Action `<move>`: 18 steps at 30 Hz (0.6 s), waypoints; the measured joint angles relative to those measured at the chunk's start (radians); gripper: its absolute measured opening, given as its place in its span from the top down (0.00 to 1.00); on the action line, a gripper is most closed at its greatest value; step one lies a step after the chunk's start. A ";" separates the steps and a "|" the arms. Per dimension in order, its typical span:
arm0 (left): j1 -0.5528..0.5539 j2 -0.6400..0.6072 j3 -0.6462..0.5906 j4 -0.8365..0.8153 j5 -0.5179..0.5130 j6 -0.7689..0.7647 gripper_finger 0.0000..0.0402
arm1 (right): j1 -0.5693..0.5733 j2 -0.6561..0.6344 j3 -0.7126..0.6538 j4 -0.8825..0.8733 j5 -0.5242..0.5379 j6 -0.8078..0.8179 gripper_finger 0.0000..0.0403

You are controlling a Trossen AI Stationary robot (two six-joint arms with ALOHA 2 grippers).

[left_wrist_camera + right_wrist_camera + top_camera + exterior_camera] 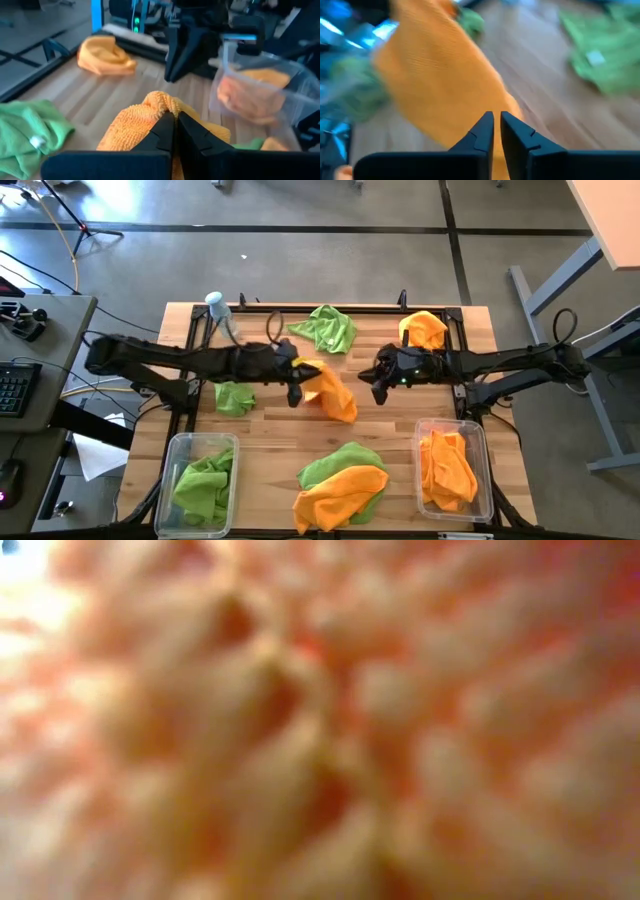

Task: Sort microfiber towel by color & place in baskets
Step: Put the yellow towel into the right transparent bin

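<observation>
- Wooden desk [390, 442] on grey concrete floor; a keyboard sits off the desk's left edge.
- Left basket [203, 482] holds green towels, right basket [453, 468] orange ones; loose towels lie between them.
- Left hand [296, 392], at desk centre, fingers pinched tight on an orange towel [332, 392].
- Right hand [378, 386], just right of that towel, nearly closed, gripping nothing.

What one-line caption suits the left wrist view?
Left end effector shut on an orange towel above the wooden table.
</observation>
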 joint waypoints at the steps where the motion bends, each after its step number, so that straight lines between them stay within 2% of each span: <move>1: 0.000 -0.014 0.000 0.000 -0.001 0.000 1.00 | 0.004 0.000 0.000 0.056 0.000 -0.031 0.90; 5: 0.000 -0.035 0.000 0.002 -0.005 -0.008 1.00 | 0.026 0.022 0.000 0.283 0.000 -0.155 0.80; 9: 0.000 -0.013 0.000 0.022 0.001 -0.066 1.00 | 0.041 0.082 0.001 0.471 0.000 -0.212 0.69; 18: -0.022 0.026 0.000 0.047 0.045 -0.097 1.00 | 0.042 0.244 0.120 0.442 -0.001 -0.320 0.45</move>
